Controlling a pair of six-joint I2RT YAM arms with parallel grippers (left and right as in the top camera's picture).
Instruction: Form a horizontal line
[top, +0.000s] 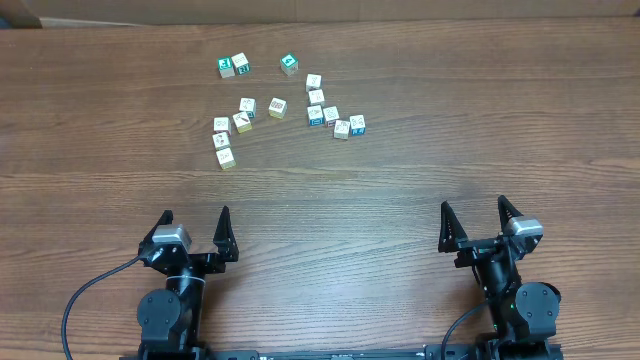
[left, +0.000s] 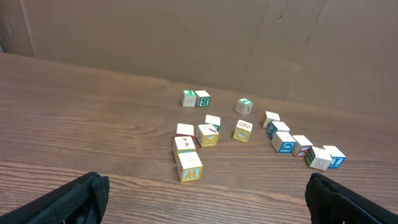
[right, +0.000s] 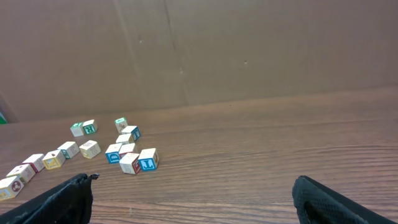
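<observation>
Down at the near edge both arms are raised: the left gripper (top: 194, 214) at 7 o'clock above the bench (top: 100, 170), jaws spread as wide as they go with nothing between them, and the right gripper (top: 474, 205) at 5 o'clock, just as wide and just as empty. Neither is near a block, and a broad strip of bare wood lies in front of both. Moving out, the wooden cubes (top: 277, 107) sit towards 12 o'clock, a shade to the 11 side, and they're scattered, about fifteen of them. Nearest comes a yellow-edged cube (top: 225, 158), the foot of a short column (top: 222, 140) of three that runs 6 to 12, not 9 to 3. At its 2 o'clock three more are loosely grouped. Over at 3 o'clock of those, a crooked string (top: 316, 97) of cubes comes down from the far side and bends off toward 4 o'clock, ending at a blue-faced cube (top: 357, 123). Farthest out, a green-faced pair (top: 226, 67) stands side by side at 11 o'clock, with a lone green cube (top: 289, 64) at their 3 o'clock. So there's no horizontal line on the bench yet. By my read the job hasn't started, and every pick, carry and nudge into a touching 9-to-3 row is yet to come.
</observation>
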